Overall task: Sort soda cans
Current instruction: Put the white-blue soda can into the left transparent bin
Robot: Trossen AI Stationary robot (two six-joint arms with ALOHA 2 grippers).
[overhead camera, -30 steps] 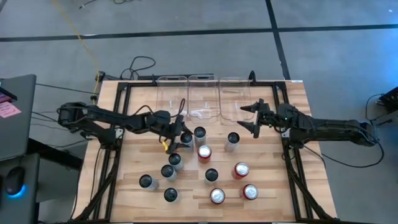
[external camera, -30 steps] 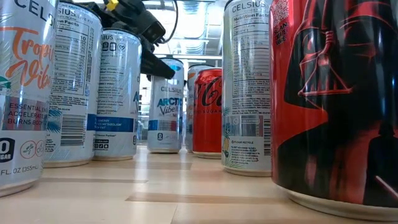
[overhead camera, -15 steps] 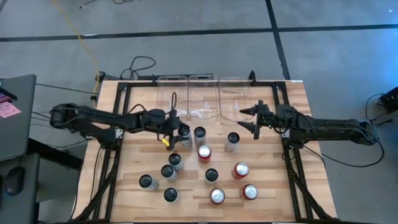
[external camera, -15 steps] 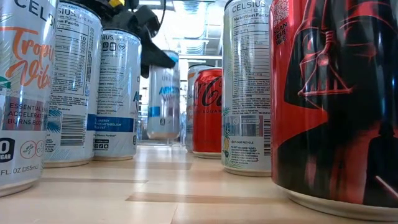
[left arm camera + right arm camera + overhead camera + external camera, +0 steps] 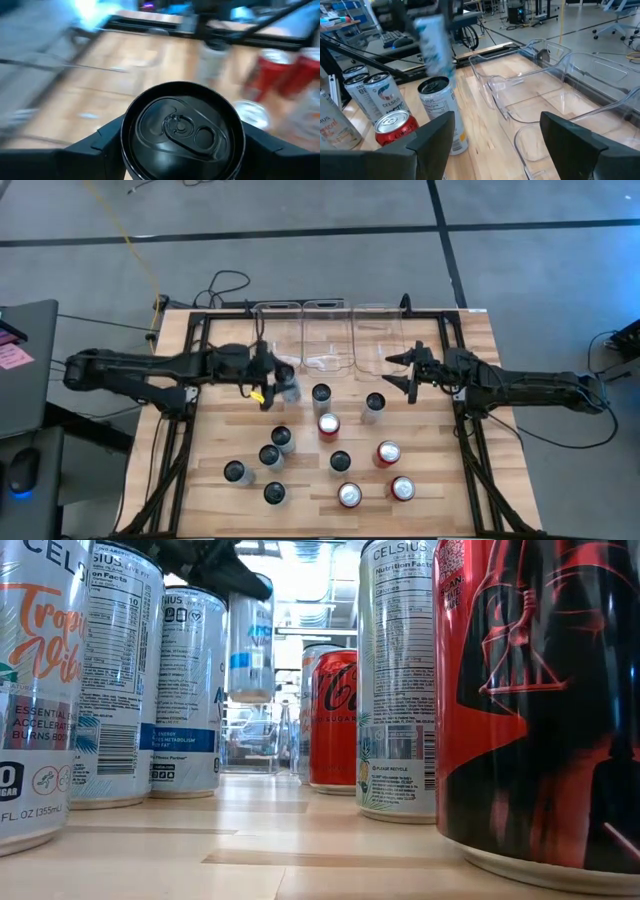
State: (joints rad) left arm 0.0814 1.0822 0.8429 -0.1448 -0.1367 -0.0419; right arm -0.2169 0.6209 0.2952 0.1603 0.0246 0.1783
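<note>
We see the left gripper (image 5: pixel 272 385) closed around one silver can (image 5: pixel 287 388) in the upper left part of the high view, a little below the clear bins (image 5: pixel 325 330). In the low view this can (image 5: pixel 250 648) hangs in the air, up off the wooden surface (image 5: pixel 300 840), and it looks a bit tilted, though it is blurry so we are not sure. The left wrist view shows its dark top (image 5: pixel 182 129) sitting snug between the two dark fingers, so the hold looks firm. We think the can is lifted high so it can go over a bin wall and not bump the other cans. The right gripper (image 5: pixel 408 372) waits with its fingers spread wide near the right bin, just beside another silver can (image 5: pixel 374 405). We think it is open so it can close on that can when its turn comes. The other cans stand upright in the middle and lower part of the high view. Four are red, like the red can (image 5: pixel 328 425) in the middle, and the others are silver with dark or grey tops. No can is inside a bin that we can see, so most of the sorting is still left to do. The left arm must take care, because a tipped can could slip or knock a bin.
</note>
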